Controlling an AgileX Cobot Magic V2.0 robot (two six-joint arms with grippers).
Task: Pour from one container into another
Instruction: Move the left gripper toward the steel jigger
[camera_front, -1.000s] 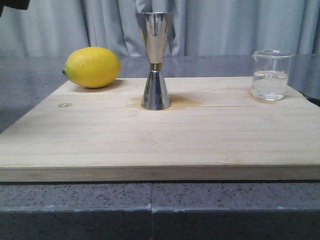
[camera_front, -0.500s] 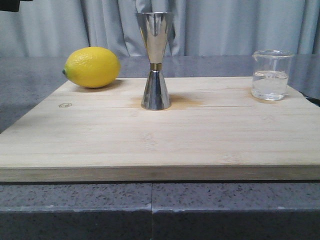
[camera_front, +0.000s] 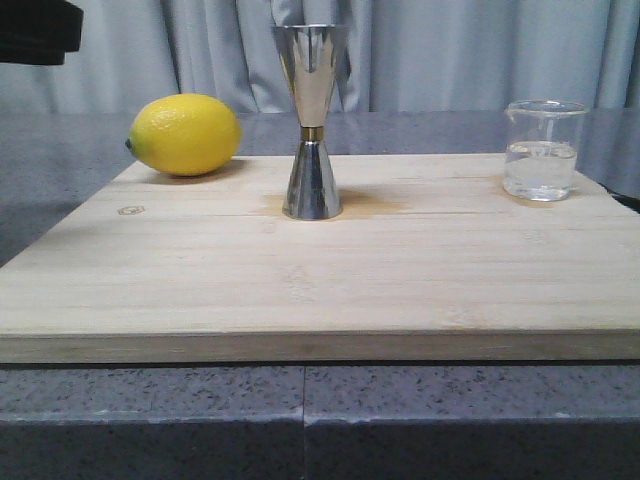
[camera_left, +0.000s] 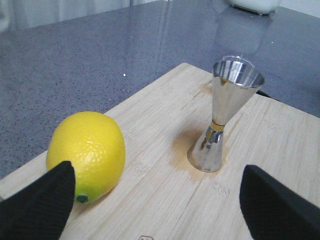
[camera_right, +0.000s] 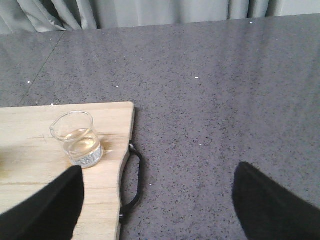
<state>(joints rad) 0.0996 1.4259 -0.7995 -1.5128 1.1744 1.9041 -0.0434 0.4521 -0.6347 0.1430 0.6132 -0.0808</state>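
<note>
A wooden cutting board (camera_front: 320, 270) lay on the grey speckled tabletop (camera_front: 300, 420), and everything stood along the board's far edge. At the far left corner of the board rested a lemon (camera_front: 184, 134), lying on its side. The left hand (camera_left: 155, 200) hung above that end with its two dark fingers (camera_left: 37, 207) spread wide apart, gripping nothing; the lemon sat just beside one of them, and only a dark piece of that arm showed at the upper left of the front view.

Near the middle of the far edge the steel jigger (camera_front: 311, 121) stood upright, its gold band at the waist, well apart from the lemon.

At the far right corner stood the glass beaker (camera_front: 541, 149), upright and partly filled with clear liquid, near the board's right edge, where a black strap (camera_right: 133, 184) hung off onto the tabletop. The right hand (camera_right: 155, 205) was likewise released, its fingers (camera_right: 47, 210) wide apart, with the beaker untouched and apart from them.
</note>
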